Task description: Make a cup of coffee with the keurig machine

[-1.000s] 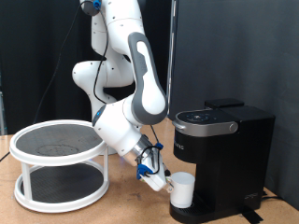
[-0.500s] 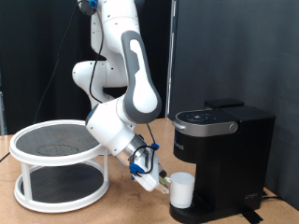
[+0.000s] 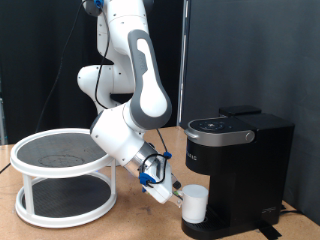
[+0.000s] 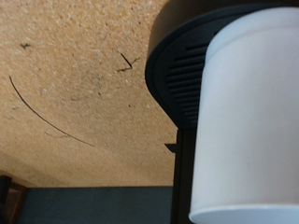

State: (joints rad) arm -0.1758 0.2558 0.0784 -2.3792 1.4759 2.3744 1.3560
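The white cup (image 3: 193, 204) stands upright on the round drip base of the black keurig machine (image 3: 240, 165), under its brew head. The machine's top lid is down. My gripper (image 3: 174, 193) is low over the table, just to the exterior view's left of the cup, pointing at it; I cannot tell whether it touches the cup. In the wrist view the cup (image 4: 248, 112) fills one side, standing on the black ribbed drip base (image 4: 173, 65). No fingers show in the wrist view.
A white two-tier round rack (image 3: 65, 170) with dark shelves stands at the exterior view's left. The wooden table (image 3: 130, 225) runs between the rack and the machine. A black curtain hangs behind.
The gripper has drawn back a little to the exterior view's left, away from the cup. The cup has stayed on the drip base.
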